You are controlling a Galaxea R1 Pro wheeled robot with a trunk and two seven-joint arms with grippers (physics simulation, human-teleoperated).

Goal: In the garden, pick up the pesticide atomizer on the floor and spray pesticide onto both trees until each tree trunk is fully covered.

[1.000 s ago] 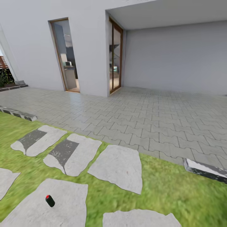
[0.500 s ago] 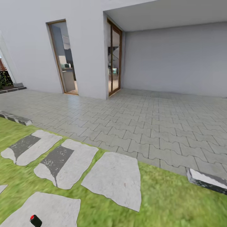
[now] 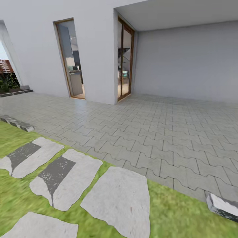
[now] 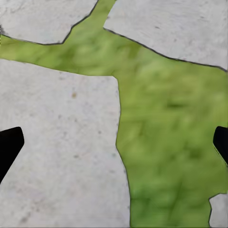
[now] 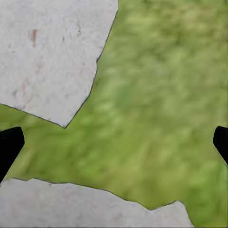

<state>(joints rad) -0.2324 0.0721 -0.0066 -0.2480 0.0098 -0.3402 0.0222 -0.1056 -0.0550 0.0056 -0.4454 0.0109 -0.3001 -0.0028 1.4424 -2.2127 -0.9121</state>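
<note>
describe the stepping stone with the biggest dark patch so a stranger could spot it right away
Start at the white house wall with its two wood-framed doorways, then come down across the grey interlocking paving to the lawn. Along the grass edge lie three pale slabs in a row; the middle stepping stone is the one. Unlike the plain slab to its right, it carries a broad charcoal patch.

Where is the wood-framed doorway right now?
In the head view, the doorway is upper left in the white wall, left of the glass door, beyond the paving.
</note>
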